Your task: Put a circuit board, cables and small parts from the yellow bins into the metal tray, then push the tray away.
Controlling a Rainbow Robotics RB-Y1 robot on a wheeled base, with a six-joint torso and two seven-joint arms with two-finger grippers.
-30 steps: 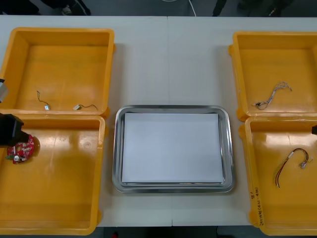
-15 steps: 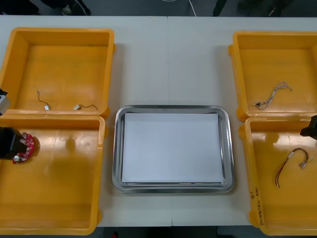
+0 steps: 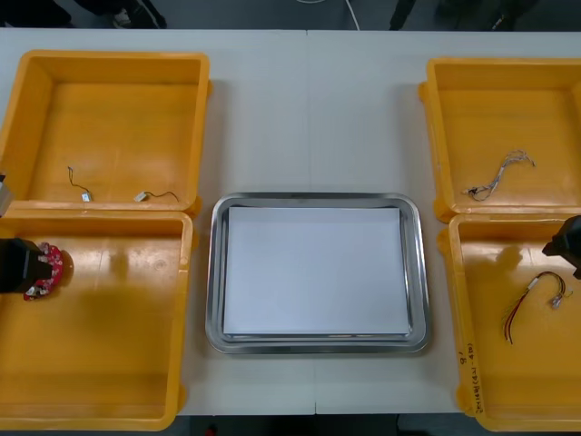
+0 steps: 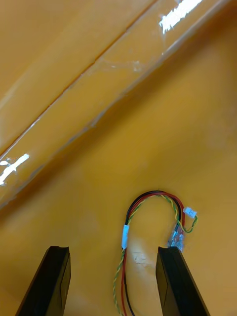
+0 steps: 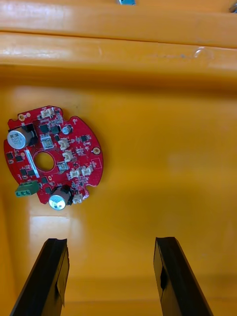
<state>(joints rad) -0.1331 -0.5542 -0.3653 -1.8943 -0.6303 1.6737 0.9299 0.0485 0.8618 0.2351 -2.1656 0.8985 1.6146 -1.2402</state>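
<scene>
The left gripper (image 5: 111, 247) has its black fingers (image 5: 54, 276) spread wide with nothing between them. The round red circuit board (image 5: 52, 157) lies flat on the bin floor just beyond one fingertip, off to its side. This is in the near yellow bin (image 3: 109, 363) on the left. The right gripper (image 4: 113, 252) is spread just as wide and grips nothing. The red and yellow cable (image 4: 125, 236) loops on the floor of the near right bin (image 3: 508, 381), running between the fingertips and past them. The metal tray (image 3: 216, 272), white inside, sits between the bins, well apart from both grippers.
</scene>
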